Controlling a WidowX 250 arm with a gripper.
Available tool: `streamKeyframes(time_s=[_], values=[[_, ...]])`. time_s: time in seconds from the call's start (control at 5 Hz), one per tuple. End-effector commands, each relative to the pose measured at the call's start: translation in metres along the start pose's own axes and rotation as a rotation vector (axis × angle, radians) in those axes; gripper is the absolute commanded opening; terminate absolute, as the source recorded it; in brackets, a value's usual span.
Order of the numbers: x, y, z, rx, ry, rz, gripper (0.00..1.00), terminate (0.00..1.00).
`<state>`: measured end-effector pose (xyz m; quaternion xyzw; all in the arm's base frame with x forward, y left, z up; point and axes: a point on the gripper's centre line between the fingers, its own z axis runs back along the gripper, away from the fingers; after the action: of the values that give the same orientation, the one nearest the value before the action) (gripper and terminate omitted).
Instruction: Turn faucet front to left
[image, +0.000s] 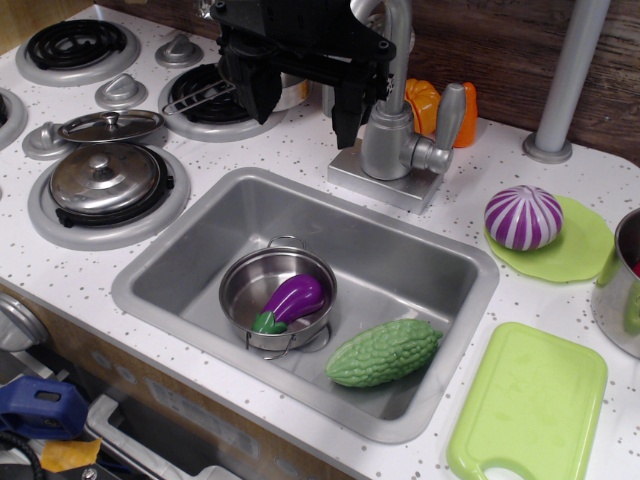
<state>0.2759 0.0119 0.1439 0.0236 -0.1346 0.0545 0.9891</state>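
The faucet (392, 140) is matte silver-grey, on a square base plate behind the sink (180, 262). Its thick body carries a side lever handle (447, 122) on the right and a thin spout rising behind my gripper. My black gripper (305, 108) hangs just left of the faucet body, above the sink's back rim. Its two fingers are spread apart with nothing between them; the right finger (347, 120) is close beside the faucet body. The spout's top is cut off by the picture's top edge.
A steel pot (245, 290) with a purple eggplant (292, 299) and a green bitter gourd (383, 351) lie in the sink. A lidded pot (105, 180) sits on the left burner. A grey pole (565, 80), a purple-white onion (523, 216) on a green plate, and a green cutting board (528, 400) stand right.
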Motion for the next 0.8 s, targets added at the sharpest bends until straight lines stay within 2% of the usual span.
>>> streamKeyframes(time_s=[0.0,0.2,0.4,0.6], values=[[0.000,0.000,0.000,0.000,0.000,0.000,1.00,0.00],[0.008,0.003,-0.003,-0.023,-0.052,0.000,1.00,0.00],[0.020,0.005,-0.007,-0.006,-0.096,-0.025,1.00,0.00],[0.036,0.011,-0.014,-0.031,-0.165,-0.043,1.00,0.00]])
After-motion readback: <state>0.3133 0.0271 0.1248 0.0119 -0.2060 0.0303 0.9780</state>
